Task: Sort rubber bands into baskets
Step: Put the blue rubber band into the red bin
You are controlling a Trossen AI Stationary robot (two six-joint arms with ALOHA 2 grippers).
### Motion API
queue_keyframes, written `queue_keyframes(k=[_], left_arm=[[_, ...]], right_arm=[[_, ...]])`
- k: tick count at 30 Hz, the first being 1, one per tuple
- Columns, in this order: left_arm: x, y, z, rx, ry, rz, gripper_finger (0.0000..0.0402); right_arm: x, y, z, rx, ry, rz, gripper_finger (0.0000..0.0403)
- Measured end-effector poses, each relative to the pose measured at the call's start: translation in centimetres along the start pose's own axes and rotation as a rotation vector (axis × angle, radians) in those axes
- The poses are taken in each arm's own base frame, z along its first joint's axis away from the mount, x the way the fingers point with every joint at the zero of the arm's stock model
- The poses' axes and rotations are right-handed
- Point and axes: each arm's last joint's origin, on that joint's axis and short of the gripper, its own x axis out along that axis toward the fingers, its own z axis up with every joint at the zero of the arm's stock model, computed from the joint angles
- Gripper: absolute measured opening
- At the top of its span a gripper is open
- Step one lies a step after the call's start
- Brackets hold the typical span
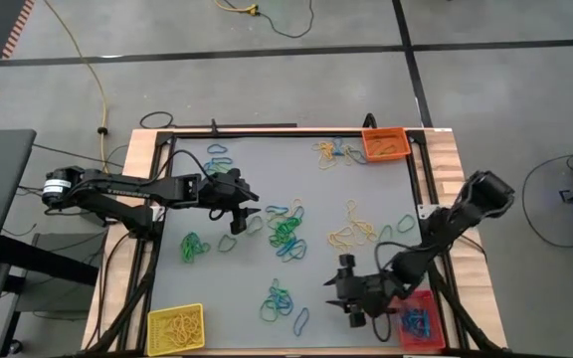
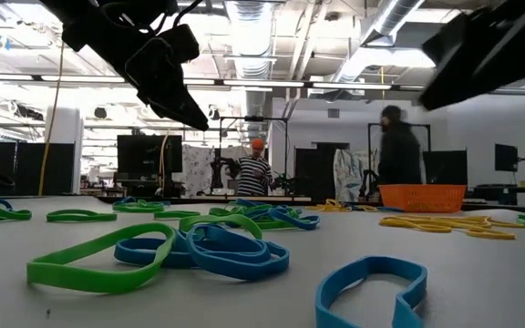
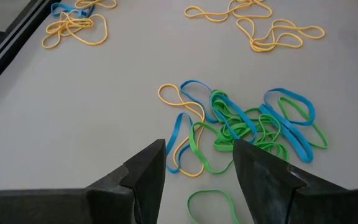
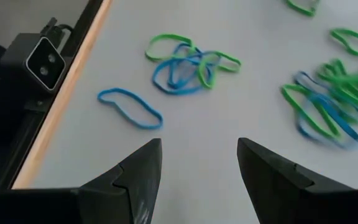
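Rubber bands in blue, green and yellow lie loose on the grey table: a middle pile, a near cluster, and a single blue band. My left gripper hovers open just left of the middle pile, touching nothing. My right gripper hovers open near the table's near right side, pointing toward the near cluster. The red basket holds blue bands, the yellow basket yellow ones, and the orange basket stands at the far right corner.
More yellow bands lie right of the middle, mixed bands lie by the orange basket, and green ones lie at the left. A small camera sits at the wooden near edge. People stand in the room beyond the table.
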Motion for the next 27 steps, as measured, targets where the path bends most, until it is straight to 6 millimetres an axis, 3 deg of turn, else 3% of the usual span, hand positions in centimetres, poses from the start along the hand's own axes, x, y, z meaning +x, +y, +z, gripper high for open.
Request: queue_keyframes(k=[15, 27], left_arm=[[0.0, 0.0, 0.0, 0.000, 0.000, 0.000, 0.0178], [0.0, 0.0, 0.0, 0.000, 0.000, 0.000, 0.0178]], right_arm=[[6.9, 0.1, -1.9, -0.045, -0.053, 0.218, 0.0239], [9.3, 0.6, -2.5, -0.106, -0.046, 0.249, 0.0239]])
